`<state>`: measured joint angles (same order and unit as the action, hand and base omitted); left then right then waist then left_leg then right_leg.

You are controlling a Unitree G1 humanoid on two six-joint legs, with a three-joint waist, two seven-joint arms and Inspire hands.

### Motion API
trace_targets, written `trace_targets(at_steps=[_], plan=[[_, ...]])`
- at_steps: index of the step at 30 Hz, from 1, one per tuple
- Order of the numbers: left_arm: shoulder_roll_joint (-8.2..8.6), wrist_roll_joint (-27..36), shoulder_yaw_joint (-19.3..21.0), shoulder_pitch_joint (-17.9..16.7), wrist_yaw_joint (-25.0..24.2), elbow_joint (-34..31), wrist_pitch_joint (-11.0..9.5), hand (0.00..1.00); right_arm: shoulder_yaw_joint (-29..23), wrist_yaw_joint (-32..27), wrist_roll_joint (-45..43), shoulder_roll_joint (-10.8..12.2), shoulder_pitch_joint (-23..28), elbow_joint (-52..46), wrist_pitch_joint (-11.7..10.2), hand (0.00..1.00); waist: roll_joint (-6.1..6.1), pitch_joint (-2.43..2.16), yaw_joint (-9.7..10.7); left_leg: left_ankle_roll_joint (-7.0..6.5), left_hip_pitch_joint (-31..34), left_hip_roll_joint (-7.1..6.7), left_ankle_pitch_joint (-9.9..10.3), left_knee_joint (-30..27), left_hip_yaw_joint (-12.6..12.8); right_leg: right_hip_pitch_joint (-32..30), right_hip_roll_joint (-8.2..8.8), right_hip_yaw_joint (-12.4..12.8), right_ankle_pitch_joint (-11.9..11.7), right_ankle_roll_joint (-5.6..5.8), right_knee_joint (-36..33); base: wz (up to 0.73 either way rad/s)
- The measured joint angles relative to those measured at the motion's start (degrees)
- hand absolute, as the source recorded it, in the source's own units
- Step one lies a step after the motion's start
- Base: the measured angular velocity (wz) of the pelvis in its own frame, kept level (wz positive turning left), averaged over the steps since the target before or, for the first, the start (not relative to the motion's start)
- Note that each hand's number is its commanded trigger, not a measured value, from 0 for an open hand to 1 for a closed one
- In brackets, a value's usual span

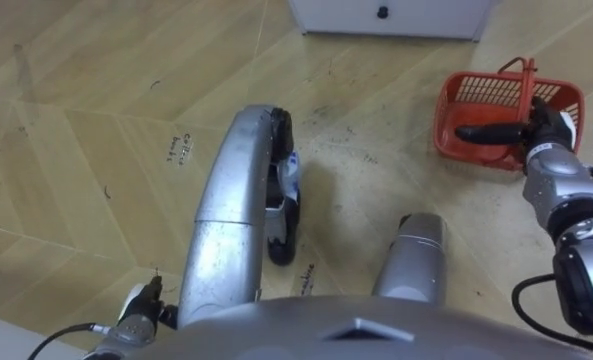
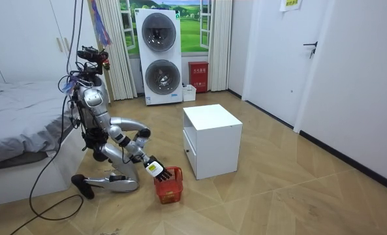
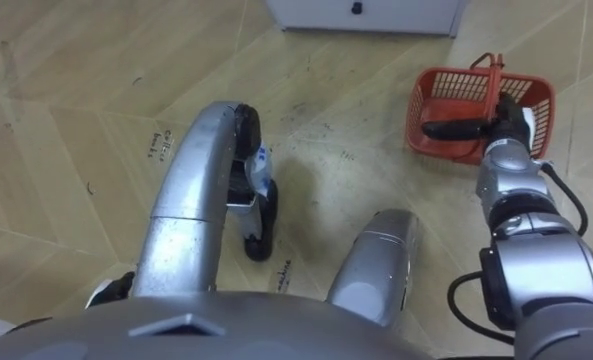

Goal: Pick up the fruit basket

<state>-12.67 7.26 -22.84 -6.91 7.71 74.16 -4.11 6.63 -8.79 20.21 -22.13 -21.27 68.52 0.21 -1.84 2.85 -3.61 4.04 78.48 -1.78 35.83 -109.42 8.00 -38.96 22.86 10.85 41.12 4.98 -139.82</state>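
Basket (image 1: 454, 105): 1, red, upright on floor, nr white cabinet (image 1: 396, 15).
R hand (image 1: 541, 128): unclenched, fingers straight over basket rim, beside handle (image 1: 527, 85).
L hand (image 1: 141, 300): low nr floor; open.
Writing: floor scribbles (image 1: 181, 148), illegible.

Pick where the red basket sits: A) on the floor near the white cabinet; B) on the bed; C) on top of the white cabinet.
A: the red basket rests on the wooden floor beside the white cabinet, with the right robot hand over it.
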Motion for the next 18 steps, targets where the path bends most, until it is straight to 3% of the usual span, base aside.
trace_targets(at_steps=[13,18], plan=[[0.03,0.0,0.0,2.2,-2.4,0.0,1.1,0.00,0.1,0.3,-0.4,-1.5,0.0,3.4,0.8,1.00,0.18,-0.09,0.0,-0.09,0.0,-0.07,-0.1,0.1,0.6,-0.1,0.21,0.1,0.0,0.07,-0.2,0.00],[0.71,0.0,0.0,3.7,-2.5,0.0,1.1,0.00,0.0,0.3,-0.4,-1.5,0.0,4.1,0.8,1.00,-0.23,0.15,0.1,0.00,0.1,-0.08,-0.2,0.1,0.6,-0.1,0.17,0.1,0.0,0.08,-0.3,0.00]])
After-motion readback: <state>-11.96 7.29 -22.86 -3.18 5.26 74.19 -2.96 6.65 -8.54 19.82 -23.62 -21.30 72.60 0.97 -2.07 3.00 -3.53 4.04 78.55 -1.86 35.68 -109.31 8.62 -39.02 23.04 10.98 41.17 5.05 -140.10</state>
